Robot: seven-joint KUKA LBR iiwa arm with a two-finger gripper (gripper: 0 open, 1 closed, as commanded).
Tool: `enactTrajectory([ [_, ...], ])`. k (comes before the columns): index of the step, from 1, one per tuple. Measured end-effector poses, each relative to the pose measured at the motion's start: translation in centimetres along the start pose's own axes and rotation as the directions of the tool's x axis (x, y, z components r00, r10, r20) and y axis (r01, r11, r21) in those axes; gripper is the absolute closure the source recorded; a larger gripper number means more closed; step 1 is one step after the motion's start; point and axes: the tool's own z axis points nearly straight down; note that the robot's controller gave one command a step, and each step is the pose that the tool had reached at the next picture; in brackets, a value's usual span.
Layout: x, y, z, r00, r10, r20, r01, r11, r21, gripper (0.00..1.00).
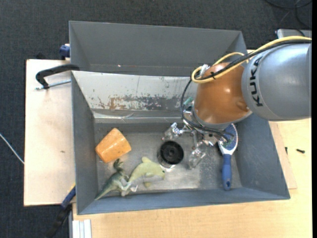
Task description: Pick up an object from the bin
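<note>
Gripper (186, 144) is hovering low in grey bin (84, 133), fingers (175, 130) spread, released. Black round disc (170, 152) is lying just view-left of it, nearest obj. Blue-handled brush (226, 165) is lying just view-right. Farther left, orange block (113, 144), pale dino (146, 171) and dark green dino (114, 182) are sitting well apart from it.

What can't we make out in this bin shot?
- Head of the blue-handled brush: partly hidden under the orange wrist cover, camera view.
- The black round thing beside the claw: too dark and small to identify.
- Floor of the bin beneath the wrist: covered by the arm.
</note>
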Motion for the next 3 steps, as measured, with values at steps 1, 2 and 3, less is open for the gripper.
enactTrajectory([
  [1, -2.0, 3.7, -0.1, 0.972, -0.233, -0.004, 0.233, 0.972, -0.005, 0.00],
  [2, -2.0, 3.6, -0.3, 0.973, -0.232, -0.004, 0.232, 0.973, -0.004, 1.00],
  [3, -3.0, 2.2, -17.9, 0.958, -0.288, 0.001, 0.288, 0.958, 0.003, 1.00],
])
